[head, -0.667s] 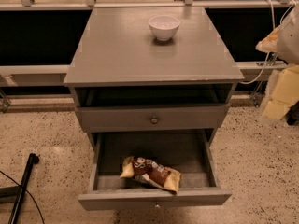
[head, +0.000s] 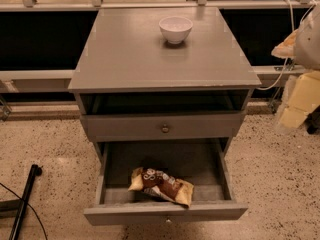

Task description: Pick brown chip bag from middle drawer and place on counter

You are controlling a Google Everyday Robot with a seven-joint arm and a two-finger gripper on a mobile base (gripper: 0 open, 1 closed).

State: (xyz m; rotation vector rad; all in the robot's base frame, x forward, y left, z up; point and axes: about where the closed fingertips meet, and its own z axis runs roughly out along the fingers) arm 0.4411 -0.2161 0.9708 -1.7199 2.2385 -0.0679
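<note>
Nothing has really moved since the earlier frame: gripper [head: 297,101], bag and drawer are all sitting where they were. You're seeing the gripper hanging at the right edge of the view, off the cabinet's right side, roughly level with the counter's front edge. It's showing only as a pale blur, so you can't tell whether it's wide, narrow or holding anything.

The brown chip bag [head: 161,184] is lying inside the middle drawer [head: 165,213], which is standing pulled out at the bottom of the cabinet. The bag is resting on the drawer floor near the front wall, about mid-width, angled with its right end closer to the front. That's putting it well apart from the gripper: lower and far to its left, with the drawer's right wall between them.

The counter [head: 125,59] is carrying a small white bowl [head: 175,29] toward its back edge. A black pole [head: 25,199] is lying on the speckled floor [head: 280,184] at lower left.
</note>
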